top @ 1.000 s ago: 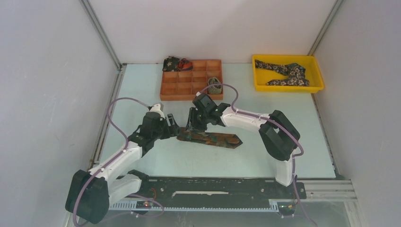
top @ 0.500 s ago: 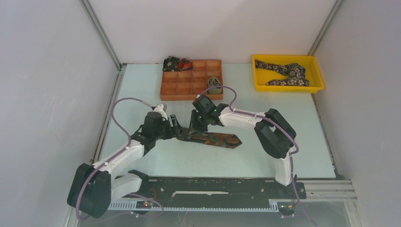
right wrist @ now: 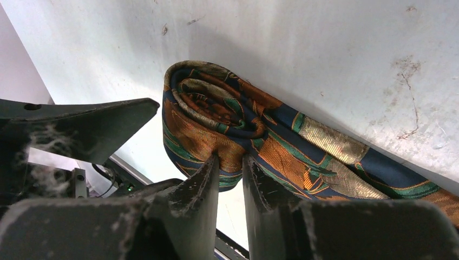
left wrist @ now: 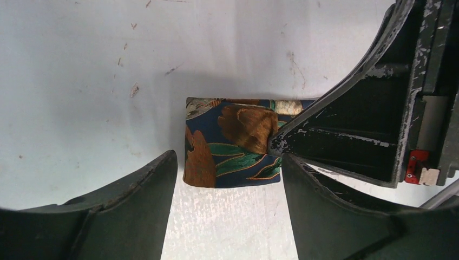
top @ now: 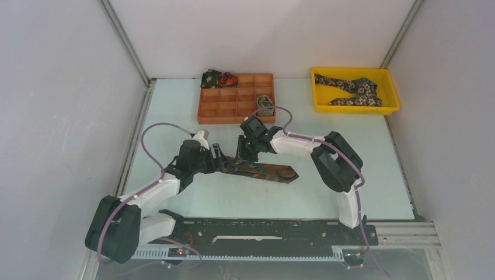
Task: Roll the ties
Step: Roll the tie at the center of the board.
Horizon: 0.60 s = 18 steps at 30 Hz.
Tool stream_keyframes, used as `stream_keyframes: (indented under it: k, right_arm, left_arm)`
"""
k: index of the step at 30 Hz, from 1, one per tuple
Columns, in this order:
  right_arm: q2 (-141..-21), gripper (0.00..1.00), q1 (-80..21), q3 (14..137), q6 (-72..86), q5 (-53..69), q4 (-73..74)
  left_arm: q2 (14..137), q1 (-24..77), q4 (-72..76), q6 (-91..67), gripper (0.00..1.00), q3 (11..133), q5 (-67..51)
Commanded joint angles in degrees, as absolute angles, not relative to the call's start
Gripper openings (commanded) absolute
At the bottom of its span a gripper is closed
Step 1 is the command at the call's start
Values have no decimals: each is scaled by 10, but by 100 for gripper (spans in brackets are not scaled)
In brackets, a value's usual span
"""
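A dark blue, rust and green patterned tie [top: 265, 171] lies on the table, its left end wound into a coil [right wrist: 208, 116], its pointed end at the right. My right gripper [right wrist: 230, 162] is shut on the coil's outer layer. It stands over the coil in the top view [top: 245, 154]. My left gripper [left wrist: 227, 179] is open just left of the coil [left wrist: 233, 143], the coil's end face between the fingertips but not touched. It shows in the top view [top: 220, 165] too. A floral tie [top: 350, 88] lies in the yellow bin [top: 394, 96].
An orange compartment tray [top: 225, 111] stands at the back with a small olive rolled tie [top: 265, 105] in a right cell and dark rolled fabric [top: 217, 78] at its back left corner. White walls enclose the table.
My left gripper has moved right, closing up to the coil's left end. My right gripper has moved down over the coil, still holding it.
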State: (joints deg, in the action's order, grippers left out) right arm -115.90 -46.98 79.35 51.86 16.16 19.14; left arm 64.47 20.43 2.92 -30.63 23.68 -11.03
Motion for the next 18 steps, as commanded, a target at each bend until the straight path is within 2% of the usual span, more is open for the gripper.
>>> stream_keyframes:
  k: [1,18]
  right_arm:
    - [-1180,25,-466,810,503,150,191]
    - [-1201,23,-462,793,499,149,187]
  left_arm:
    - [662,196,72,-313,76,230,-139]
    - [739,176,130,-317,72,219,-187]
